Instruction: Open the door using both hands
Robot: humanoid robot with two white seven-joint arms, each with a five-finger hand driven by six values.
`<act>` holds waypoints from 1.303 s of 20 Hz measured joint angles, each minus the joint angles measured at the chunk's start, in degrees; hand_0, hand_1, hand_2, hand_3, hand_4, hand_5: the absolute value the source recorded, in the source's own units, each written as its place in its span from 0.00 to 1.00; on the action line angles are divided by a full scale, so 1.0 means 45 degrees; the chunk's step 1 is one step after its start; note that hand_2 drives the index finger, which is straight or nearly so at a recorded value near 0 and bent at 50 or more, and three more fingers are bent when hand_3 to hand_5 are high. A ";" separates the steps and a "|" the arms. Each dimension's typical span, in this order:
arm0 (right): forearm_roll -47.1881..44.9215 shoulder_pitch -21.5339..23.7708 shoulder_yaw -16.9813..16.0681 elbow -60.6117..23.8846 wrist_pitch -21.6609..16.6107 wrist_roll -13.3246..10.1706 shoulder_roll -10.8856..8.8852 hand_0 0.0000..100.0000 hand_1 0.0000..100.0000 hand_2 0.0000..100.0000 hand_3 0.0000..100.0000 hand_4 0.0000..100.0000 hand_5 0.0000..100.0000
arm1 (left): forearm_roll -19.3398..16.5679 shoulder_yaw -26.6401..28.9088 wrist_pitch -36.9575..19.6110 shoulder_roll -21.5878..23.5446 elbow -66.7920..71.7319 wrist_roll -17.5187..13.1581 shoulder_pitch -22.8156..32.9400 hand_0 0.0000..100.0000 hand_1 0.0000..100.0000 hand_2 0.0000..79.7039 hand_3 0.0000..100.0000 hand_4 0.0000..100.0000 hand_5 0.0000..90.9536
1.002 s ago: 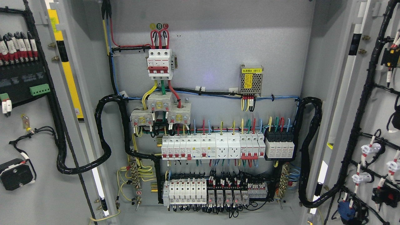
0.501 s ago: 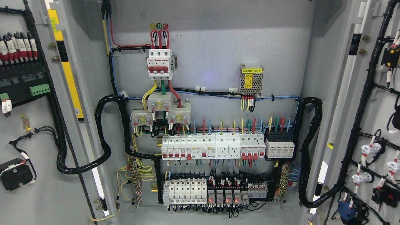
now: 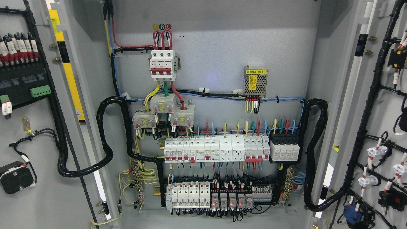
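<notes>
A: Where do the doors stand?

B: Both are swung wide. The left door [image 3: 38, 133] shows its inner face along the cabinet's left edge, and the right door [image 3: 378, 121] does the same along the right edge. Between them the cabinet back panel [image 3: 222, 47] is fully exposed, with the red-and-white main breaker [image 3: 162, 65] near its top and the row of small breakers [image 3: 216, 150] across its lower half.

A: And the hands?

B: Neither hand is in view, so I cannot tell whether the fingers are released, clenched or grasping anything.

A: So which step is this?

B: I judge the opening is done; the doors look as far apart as they go. What remains, if anything, is keeping the arms clear of both door edges and the black cable loom [image 3: 106, 136] near the left hinge.
</notes>
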 measured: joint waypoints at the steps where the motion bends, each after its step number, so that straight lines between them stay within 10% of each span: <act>1: 0.0091 -0.0118 -0.0001 0.0302 0.0266 -0.0047 0.0059 0.21 0.11 0.00 0.00 0.00 0.00 | -0.0020 -0.0221 0.0009 -0.0012 0.0159 0.0271 -0.0054 0.25 0.19 0.00 0.00 0.00 0.00; 10: 0.0443 -0.0987 -0.0018 0.2384 0.2368 -0.0216 0.0609 0.21 0.11 0.00 0.00 0.00 0.00 | -0.0105 -0.1506 0.0497 -0.0072 0.1124 0.0854 -0.0338 0.27 0.19 0.00 0.00 0.00 0.00; 26: 0.0520 -0.1365 -0.0037 0.3710 0.2706 -0.0227 0.1352 0.21 0.11 0.00 0.00 0.00 0.00 | -0.0726 -0.2282 0.1374 -0.0074 0.1697 0.1278 -0.0673 0.29 0.19 0.00 0.00 0.00 0.00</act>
